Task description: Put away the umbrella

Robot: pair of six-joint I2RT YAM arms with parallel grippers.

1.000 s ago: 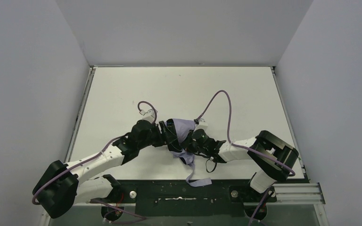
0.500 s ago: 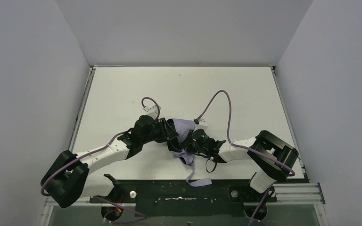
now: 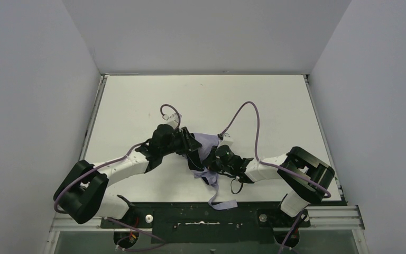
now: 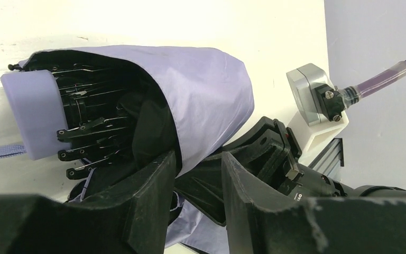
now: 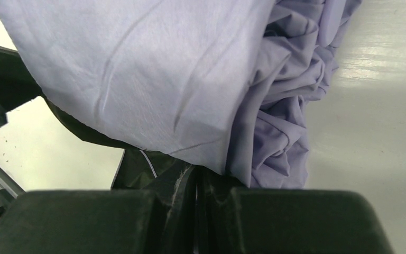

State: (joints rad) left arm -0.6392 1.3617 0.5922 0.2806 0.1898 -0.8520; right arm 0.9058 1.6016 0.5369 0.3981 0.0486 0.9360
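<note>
The umbrella (image 3: 207,144) lies folded mid-table as a lavender bundle between both grippers. In the left wrist view its canopy (image 4: 206,100) wraps black ribs, and the lavender handle (image 4: 29,114) points left. My left gripper (image 3: 192,144) is against the bundle's left side. Its jaws (image 4: 199,159) stand part-way apart with the canopy's edge at the tips, and a grip does not show. My right gripper (image 3: 215,157) presses in from the right. Its fingers (image 5: 196,177) are shut, with black lining and lavender fabric (image 5: 137,69) coming out of them.
A lavender strap (image 3: 222,203) trails from the umbrella over the black rail (image 3: 190,216) at the near edge. A black loop (image 3: 236,186) hangs by the right wrist. Purple cables arch over the white table (image 3: 275,111). Grey walls enclose three sides.
My left arm has swung in and pushed its gripper slightly farther and to the right along the umbrella, and its jaws have narrowed. The right arm and the umbrella have stayed put.
</note>
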